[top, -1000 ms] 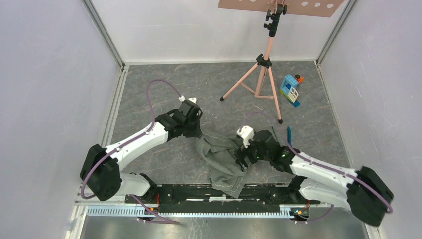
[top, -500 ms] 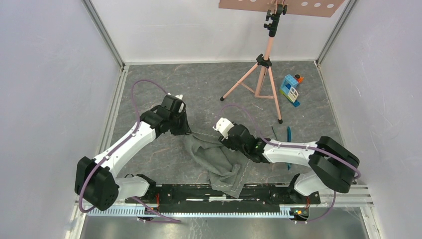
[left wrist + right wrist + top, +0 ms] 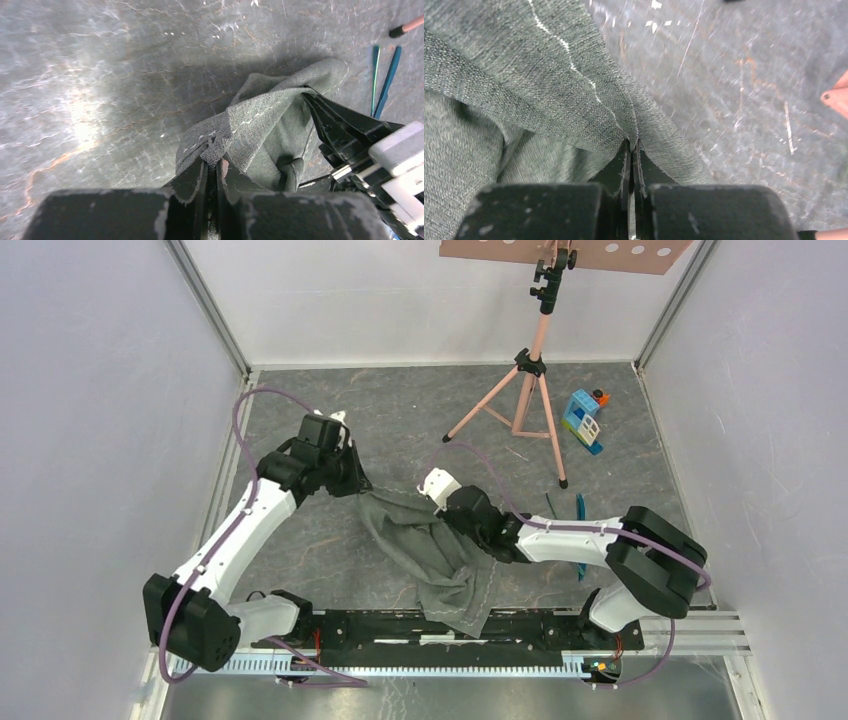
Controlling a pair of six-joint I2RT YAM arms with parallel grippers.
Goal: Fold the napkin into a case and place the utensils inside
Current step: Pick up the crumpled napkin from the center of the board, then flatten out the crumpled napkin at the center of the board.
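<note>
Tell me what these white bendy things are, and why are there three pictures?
They are two robot arms, bolted side by side at the near edge of a grey table. Each ends in a two-finger pincer called a gripper. The wide picture comes from a camera above and behind the arms. The other two come from little cameras on the wrists, so you see each arm's own black fingers up close. On the table lies a dark grey napkin, all crumpled. The left gripper is shut on one bit of its edge. The right gripper is shut on another bit, beside a pale stitched line. To the right lie thin blue utensils, which nothing is touching. Farther back stand a pink tripod and a small blue toy house.
</note>
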